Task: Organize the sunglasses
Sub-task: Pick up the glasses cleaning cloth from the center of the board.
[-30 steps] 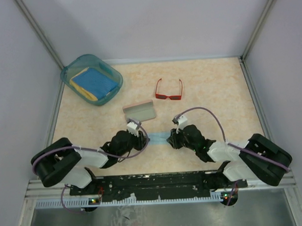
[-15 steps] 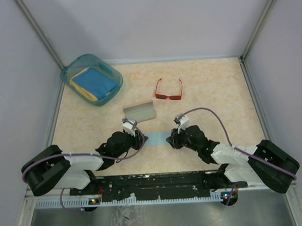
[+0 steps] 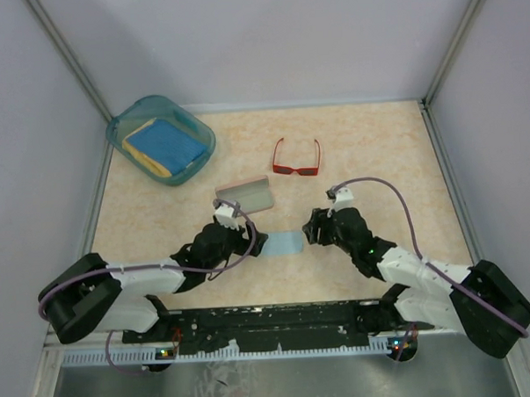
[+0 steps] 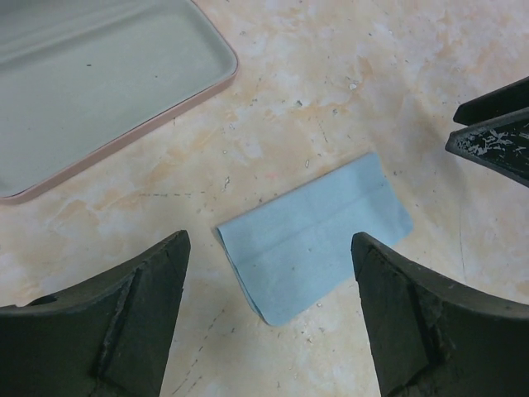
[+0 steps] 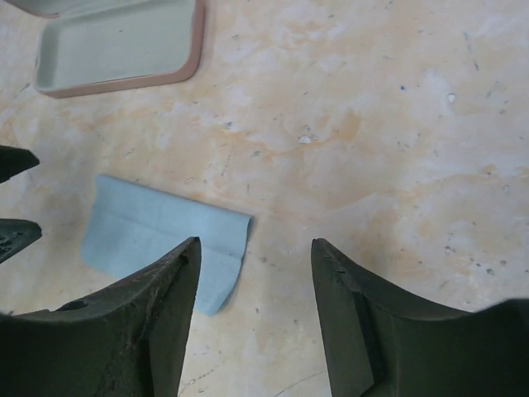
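Red sunglasses [image 3: 296, 159] untouched | left tool [image 4: 266, 248] released | right tool [image 5: 256, 248] released | blue cloth [image 4: 318, 231] between

Spread right pincer [image 5: 256, 248], folded blue cloth [image 5: 157, 227], pink case [image 5: 116, 45]

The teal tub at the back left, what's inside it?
A folded blue cloth lies in the teal tub, on top of something yellow that shows only along one edge. Anything else beneath the cloth is covered.
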Robot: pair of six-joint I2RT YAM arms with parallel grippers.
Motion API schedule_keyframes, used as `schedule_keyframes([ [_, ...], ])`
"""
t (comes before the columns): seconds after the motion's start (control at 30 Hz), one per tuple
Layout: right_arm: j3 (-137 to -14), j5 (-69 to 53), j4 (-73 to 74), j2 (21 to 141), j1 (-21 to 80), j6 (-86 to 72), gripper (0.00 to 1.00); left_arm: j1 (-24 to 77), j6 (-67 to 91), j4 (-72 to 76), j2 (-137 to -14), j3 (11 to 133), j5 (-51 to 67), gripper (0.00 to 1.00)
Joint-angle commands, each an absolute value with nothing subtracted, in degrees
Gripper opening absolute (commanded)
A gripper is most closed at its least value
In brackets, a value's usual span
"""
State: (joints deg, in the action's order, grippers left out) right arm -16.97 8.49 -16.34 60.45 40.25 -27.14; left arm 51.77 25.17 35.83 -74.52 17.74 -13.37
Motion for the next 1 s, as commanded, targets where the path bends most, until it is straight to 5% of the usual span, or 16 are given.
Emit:
schedule_keyframes([
  [0.0,-18.7,6.4,-17.1,60.3,38.1,-27.4,0.57,51.4,28.1,34.9,-74.4,18.6,-14.4,0.86],
  [0.33,-19.7,0.8,-23.9,67.3,36.1,-25.6,0.61,44.4,31.2,47.4,-77.1,14.0,-2.2,0.85],
  [0.97,-21.7,-3.2,-30.7,76.9,35.3,-24.3,0.61,44.1,30.0,57.4,-88.6,14.7,2.3,0.81],
])
